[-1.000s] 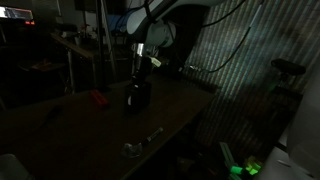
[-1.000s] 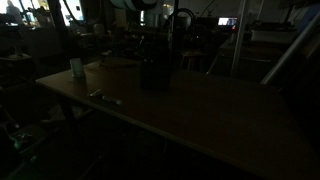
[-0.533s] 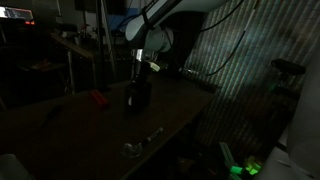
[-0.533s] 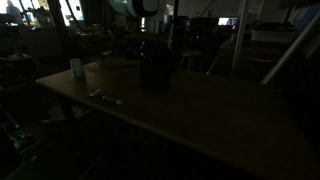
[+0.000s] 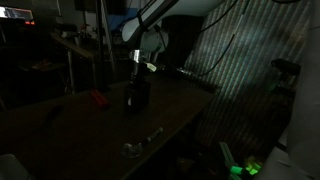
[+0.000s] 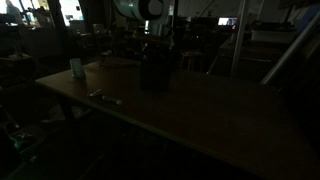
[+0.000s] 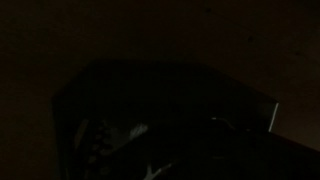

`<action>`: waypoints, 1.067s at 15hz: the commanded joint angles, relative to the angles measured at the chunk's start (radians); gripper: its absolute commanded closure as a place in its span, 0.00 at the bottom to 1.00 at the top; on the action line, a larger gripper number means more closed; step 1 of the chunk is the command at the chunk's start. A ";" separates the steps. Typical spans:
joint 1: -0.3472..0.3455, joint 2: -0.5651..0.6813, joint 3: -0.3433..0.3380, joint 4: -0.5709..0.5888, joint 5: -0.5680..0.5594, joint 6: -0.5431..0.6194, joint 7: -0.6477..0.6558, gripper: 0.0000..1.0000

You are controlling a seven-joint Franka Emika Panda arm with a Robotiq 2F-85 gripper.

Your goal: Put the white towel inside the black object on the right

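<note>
The scene is very dark. The black object (image 5: 136,97) stands upright near the middle of the table, and shows as a dark box (image 6: 154,72) in both exterior views. My gripper (image 5: 139,76) hangs straight above its open top, fingers pointing down, and it is shut; in an exterior view the gripper (image 6: 153,43) is only a dim shape over the box. The white towel cannot be made out in the exterior views. In the wrist view a faint pale patch (image 7: 128,132) lies inside a dark boxy outline; I cannot tell whether it is the towel.
A small red thing (image 5: 97,99) lies on the table (image 5: 60,125) beside the black object. A shiny silvery thing (image 5: 135,148) lies near the table's edge, and a small pale cup (image 6: 76,67) stands at a corner. Cables and shelving surround the table.
The arm's wrist has shifted slightly left and down over the black object. The gripper has stayed shut.
</note>
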 commanded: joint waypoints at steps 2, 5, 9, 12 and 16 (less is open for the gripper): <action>-0.005 0.044 0.005 0.075 0.019 -0.074 -0.014 0.99; 0.002 0.024 0.008 0.043 0.015 -0.063 -0.006 0.99; 0.015 0.038 0.021 0.016 0.018 -0.034 0.006 0.99; 0.022 0.061 0.030 0.011 0.022 -0.027 0.015 0.99; 0.028 0.049 0.030 -0.007 0.012 -0.031 0.033 0.99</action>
